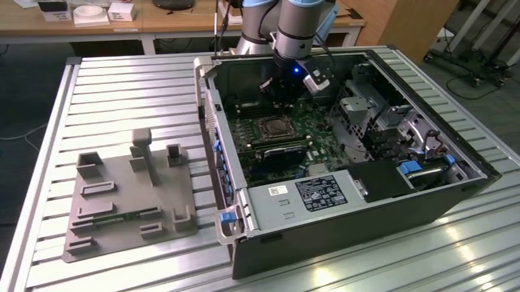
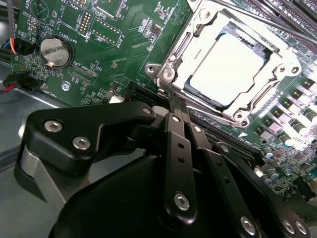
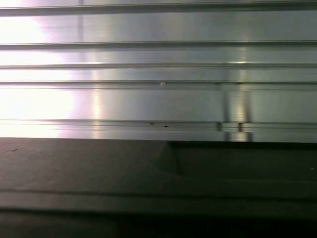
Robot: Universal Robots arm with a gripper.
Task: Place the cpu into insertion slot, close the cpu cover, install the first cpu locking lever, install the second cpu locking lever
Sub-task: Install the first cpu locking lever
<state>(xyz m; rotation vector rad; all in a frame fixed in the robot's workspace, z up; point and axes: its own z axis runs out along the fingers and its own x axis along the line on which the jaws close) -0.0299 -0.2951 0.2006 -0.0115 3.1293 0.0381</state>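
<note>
Exterior view: the arm's gripper (image 1: 286, 91) hangs inside the open computer case (image 1: 341, 213), just above the insertion slot (image 1: 274, 128) on the green board.

Second wrist view: the fingers (image 2: 177, 111) are pressed together with nothing between them, their tips beside a corner of the cpu cover (image 2: 198, 47), which lies flat over the cpu (image 2: 228, 67).

First wrist view: ribbed metal table (image 3: 158, 64) behind a dark case edge (image 3: 158, 173).

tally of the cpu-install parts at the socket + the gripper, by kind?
cpu: 1
cpu cover, down over the chip: 1
insertion slot: 1
gripper, shut beside the socket: 1
cpu locking levers: 2
Total: 6
</note>
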